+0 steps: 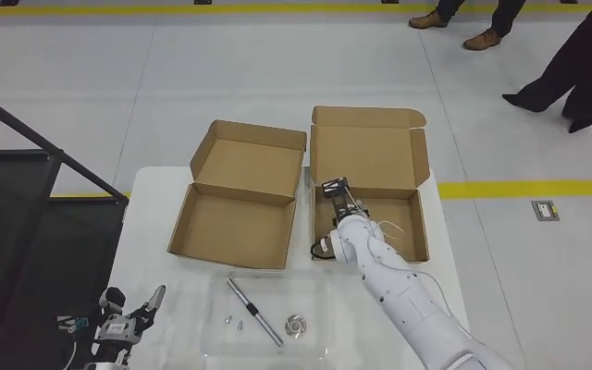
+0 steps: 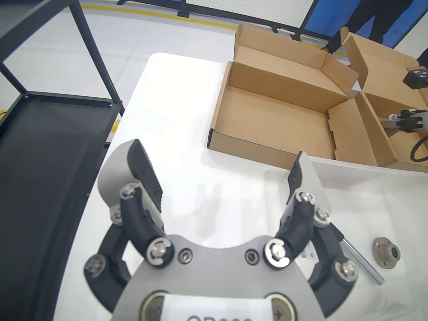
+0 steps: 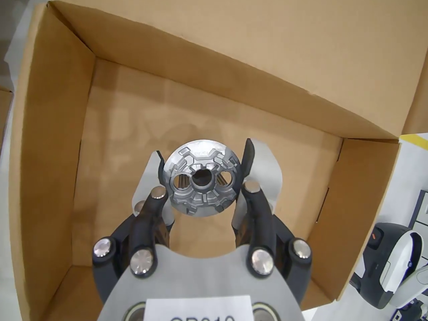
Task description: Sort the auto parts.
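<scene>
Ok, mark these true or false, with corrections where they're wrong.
1. The right gripper grips a round metal disc above the right box floor. True.
2. The left gripper holds the metal rod. False: it is open, and the rod lies in the clear tray.
3. Both boxes are closed. False: the left box and the right box stand open.
4. A round flanged part lies in the tray near the rod. True.

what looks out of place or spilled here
Nothing stands out: the left box and right box sit open and level, the rod and flange lie in the clear tray, the right tool grips a disc squarely.
</scene>
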Motion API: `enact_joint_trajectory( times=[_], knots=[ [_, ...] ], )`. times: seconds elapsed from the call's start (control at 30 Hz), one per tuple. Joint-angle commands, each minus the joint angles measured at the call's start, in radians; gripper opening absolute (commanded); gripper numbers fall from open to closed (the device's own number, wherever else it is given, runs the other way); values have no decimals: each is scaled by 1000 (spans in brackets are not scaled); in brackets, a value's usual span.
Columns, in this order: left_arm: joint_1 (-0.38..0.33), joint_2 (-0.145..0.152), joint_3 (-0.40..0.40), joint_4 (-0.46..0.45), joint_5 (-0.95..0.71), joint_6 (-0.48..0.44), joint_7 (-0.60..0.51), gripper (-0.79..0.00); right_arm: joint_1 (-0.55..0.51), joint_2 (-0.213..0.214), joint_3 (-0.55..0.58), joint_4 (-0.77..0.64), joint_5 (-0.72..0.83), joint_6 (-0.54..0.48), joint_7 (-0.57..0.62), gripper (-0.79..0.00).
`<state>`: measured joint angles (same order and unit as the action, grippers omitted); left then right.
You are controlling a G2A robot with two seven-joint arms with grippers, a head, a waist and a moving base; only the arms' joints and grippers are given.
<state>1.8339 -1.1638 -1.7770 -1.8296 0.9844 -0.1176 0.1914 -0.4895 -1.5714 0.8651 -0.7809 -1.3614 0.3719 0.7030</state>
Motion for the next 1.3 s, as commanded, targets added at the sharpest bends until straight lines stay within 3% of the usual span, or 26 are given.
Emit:
enact_joint_trajectory(
  times=[0.0, 0.13, 0.27, 0.5, 0.67, 0.77, 1.17, 1.27],
  knots=[
    [0, 0, 0, 0, 0, 0, 0, 0, -7, -1, 6, -10, 1, 3, -9, 0],
    [0, 0, 0, 0, 0, 0, 0, 0, -45, 7, 29, -86, -20, 10, -26, 0],
    [0, 0, 0, 0, 0, 0, 0, 0, -143, 33, 65, -295, -83, -20, -18, 0],
    [0, 0, 0, 0, 0, 0, 0, 0, -461, 100, 121, -859, -251, -276, 84, 0],
    [0, 0, 0, 0, 0, 0, 0, 0, -615, 128, 107, -1062, -328, -492, 170, 0],
    [0, 0, 0, 0, 0, 0, 0, 0, -659, 133, 62, -1102, -356, -597, 237, 0],
    [0, 0, 0, 0, 0, 0, 0, 0, -661, 133, 61, -1103, -356, -598, 230, 0],
    [0, 0, 0, 0, 0, 0, 0, 0, -673, 137, 31, -1092, -409, -663, 217, 0]
  ],
)
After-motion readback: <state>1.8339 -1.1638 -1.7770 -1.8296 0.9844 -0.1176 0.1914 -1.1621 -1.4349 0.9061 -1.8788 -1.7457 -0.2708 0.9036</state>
